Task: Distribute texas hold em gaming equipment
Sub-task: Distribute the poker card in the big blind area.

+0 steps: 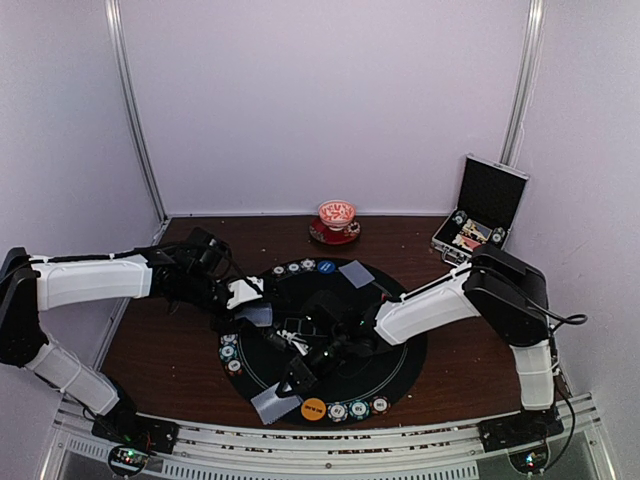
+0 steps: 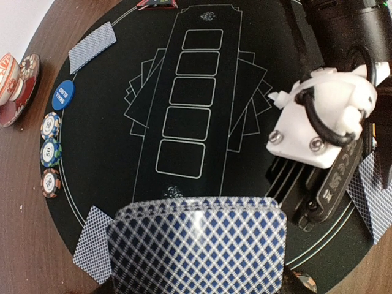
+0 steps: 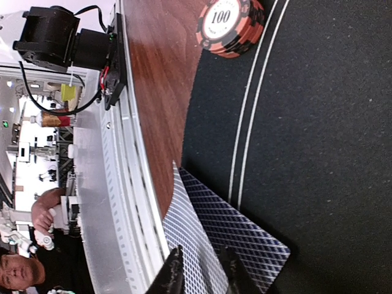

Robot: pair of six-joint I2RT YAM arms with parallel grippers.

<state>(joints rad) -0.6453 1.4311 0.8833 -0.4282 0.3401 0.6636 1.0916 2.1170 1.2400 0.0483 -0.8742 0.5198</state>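
Note:
My left gripper (image 1: 252,300) is part open, holding a deck of blue-backed cards (image 2: 196,245) over the left of the round black mat (image 1: 400,350); its fingers are hidden under the deck. My right gripper (image 3: 201,252) is narrowly open just above two overlapping cards (image 3: 202,229) at the mat's near edge, also visible from the top (image 1: 275,400). An orange disc (image 1: 313,408) and three chips (image 1: 358,408) lie beside them. A red 100 chip (image 3: 229,24) sits on the mat's rim. A blue disc (image 2: 62,95), three chips (image 2: 51,152) and single cards (image 2: 92,46) lie round the mat.
The open silver-edged black case (image 1: 480,215) stands at the back right. A red-patterned cup on a saucer (image 1: 337,222) sits at the back centre. The metal rail (image 3: 122,184) runs along the table's near edge. The right arm's wrist (image 2: 324,128) is close to the left gripper.

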